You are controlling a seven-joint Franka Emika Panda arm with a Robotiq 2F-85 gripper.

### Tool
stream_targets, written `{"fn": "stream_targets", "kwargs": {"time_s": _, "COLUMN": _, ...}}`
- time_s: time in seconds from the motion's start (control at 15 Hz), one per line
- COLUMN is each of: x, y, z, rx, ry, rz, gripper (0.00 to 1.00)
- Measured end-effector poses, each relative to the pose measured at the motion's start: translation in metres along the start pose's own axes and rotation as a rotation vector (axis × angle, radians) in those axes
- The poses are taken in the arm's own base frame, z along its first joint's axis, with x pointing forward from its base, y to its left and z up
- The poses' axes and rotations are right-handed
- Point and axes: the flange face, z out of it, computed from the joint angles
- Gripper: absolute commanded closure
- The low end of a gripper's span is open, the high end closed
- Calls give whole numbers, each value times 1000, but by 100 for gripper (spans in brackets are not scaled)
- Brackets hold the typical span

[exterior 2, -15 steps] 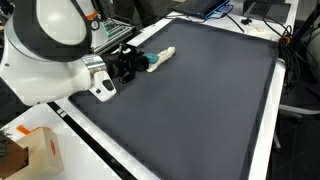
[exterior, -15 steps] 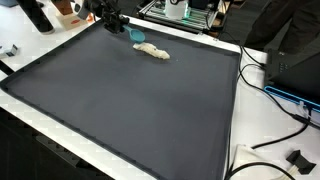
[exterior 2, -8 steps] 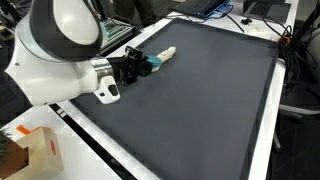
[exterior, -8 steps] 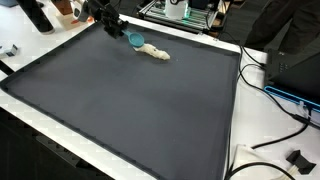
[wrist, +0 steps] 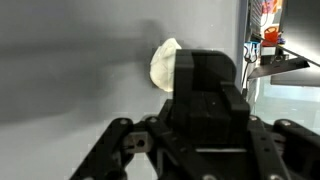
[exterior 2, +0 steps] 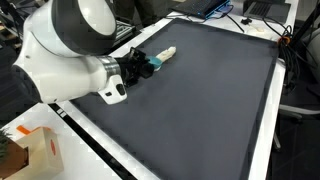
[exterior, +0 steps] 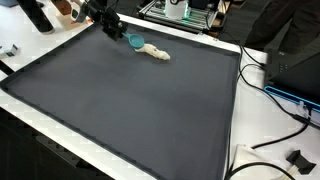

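Dark grey mat (exterior: 150,110) covers a white table (exterior: 248,125). Cables (exterior: 275,95) trail beside it, and a cardboard box (exterior 2: 38,150) stands off the mat. At the far edge the gripper (exterior: 127,35) holds a teal piece (exterior: 137,42) beside a cream lump (exterior: 156,53). A coloured label (wrist: 268,12) is too blurred to read.

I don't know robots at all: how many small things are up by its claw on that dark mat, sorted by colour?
Teal: 1, a small teal object right at the gripper
Cream: 1, a lumpy cream object just beyond the teal one
Total: 2
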Motion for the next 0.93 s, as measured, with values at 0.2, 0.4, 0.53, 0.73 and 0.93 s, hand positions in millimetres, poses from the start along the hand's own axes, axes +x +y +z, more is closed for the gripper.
{"fn": "stream_targets", "kwargs": {"time_s": 0.2, "x": 5, "y": -5, "z": 1, "rx": -34, "ry": -27, "rz": -45, "gripper": 75}}
{"fn": "stream_targets", "kwargs": {"time_s": 0.4, "x": 8, "y": -12, "z": 1, "rx": -65, "ry": -45, "rz": -111, "gripper": 75}}
{"fn": "stream_targets", "kwargs": {"time_s": 0.53, "x": 10, "y": -15, "z": 2, "rx": -80, "ry": -53, "rz": -161, "gripper": 75}}
{"fn": "stream_targets", "kwargs": {"time_s": 0.73, "x": 10, "y": -19, "z": 2, "rx": -101, "ry": -61, "rz": -230, "gripper": 75}}
{"fn": "stream_targets", "kwargs": {"time_s": 0.93, "x": 9, "y": -22, "z": 2, "rx": -117, "ry": -68, "rz": -276, "gripper": 75}}
